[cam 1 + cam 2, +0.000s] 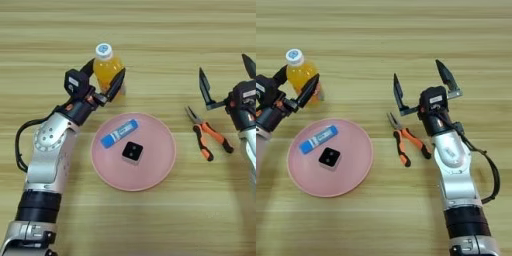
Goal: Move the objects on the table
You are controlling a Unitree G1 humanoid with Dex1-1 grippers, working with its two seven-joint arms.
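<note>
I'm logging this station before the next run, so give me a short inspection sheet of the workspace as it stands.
Surface: wooden table, striped grain, no spills seen.
Job's things: orange drink bottle upright, far left; pliers lying flat, handles toward the robot.
Clutter: pink plate holding a blue-and-white tube and a small black cube.
Grippers: left gripper partly closed, fingers either side of the bottle; right gripper open, poised just beyond the pliers.
Cables: black cable looping beside the left arm; another along the right arm.
Surroundings: nothing seen beyond the table.
</note>
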